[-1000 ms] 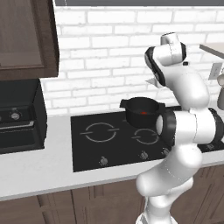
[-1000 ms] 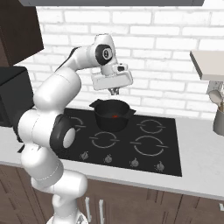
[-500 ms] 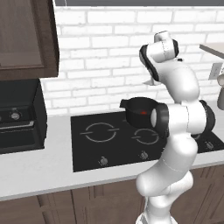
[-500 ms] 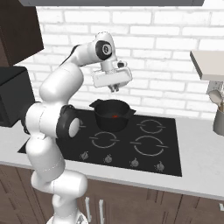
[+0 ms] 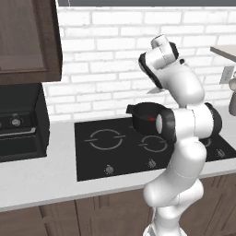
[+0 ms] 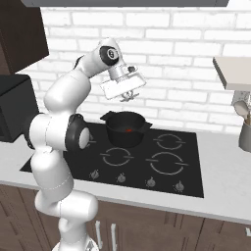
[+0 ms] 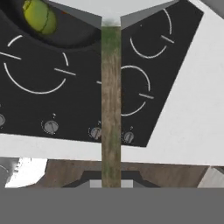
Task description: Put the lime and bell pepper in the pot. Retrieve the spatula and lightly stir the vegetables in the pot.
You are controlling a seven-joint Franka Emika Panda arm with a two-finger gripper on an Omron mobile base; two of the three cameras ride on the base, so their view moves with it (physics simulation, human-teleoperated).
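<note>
Above the pot (image 6: 125,128), arm raised, claw (image 6: 128,96) clamped on the spatula (image 7: 111,100) (handle roughly level).

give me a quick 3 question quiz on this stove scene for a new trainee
1. True or false: the pot sits on a rear burner of the cooktop.
2. What is the gripper clamped on? A) the spatula, by its handle; B) a side handle of the pot; C) a cooktop knob.
3. Short answer: which two foods already lie inside the pot?

Key: 1 true. 2 A. 3 the lime and the bell pepper.
</note>
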